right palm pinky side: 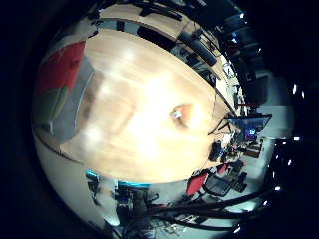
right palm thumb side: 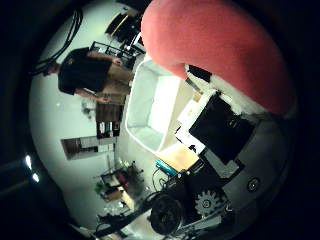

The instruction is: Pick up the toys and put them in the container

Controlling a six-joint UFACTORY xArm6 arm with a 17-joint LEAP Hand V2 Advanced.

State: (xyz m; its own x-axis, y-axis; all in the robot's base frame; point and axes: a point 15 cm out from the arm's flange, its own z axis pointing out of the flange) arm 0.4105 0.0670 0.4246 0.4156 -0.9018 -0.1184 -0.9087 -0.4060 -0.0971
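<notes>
A big red soft toy [right palm thumb side: 215,50] fills much of the right thumb side palm view, close against the palm. My hand's black and white fingers [right palm thumb side: 225,128] curl beside it, with geared parts [right palm thumb side: 205,203] below. A white rectangular container [right palm thumb side: 155,100] lies beyond the toy, open side towards me. The right little finger side palm view looks down from high up on a round wooden table [right palm pinky side: 130,119]. A small orange and white toy [right palm pinky side: 179,113] lies on it, near one edge.
The red toy and the container behind it show at the table's far side from the small toy. Chairs and desks [right palm pinky side: 204,50] stand past the table. A screen [right palm pinky side: 249,124] and red and black gear [right palm pinky side: 214,179] stand on the floor beside it.
</notes>
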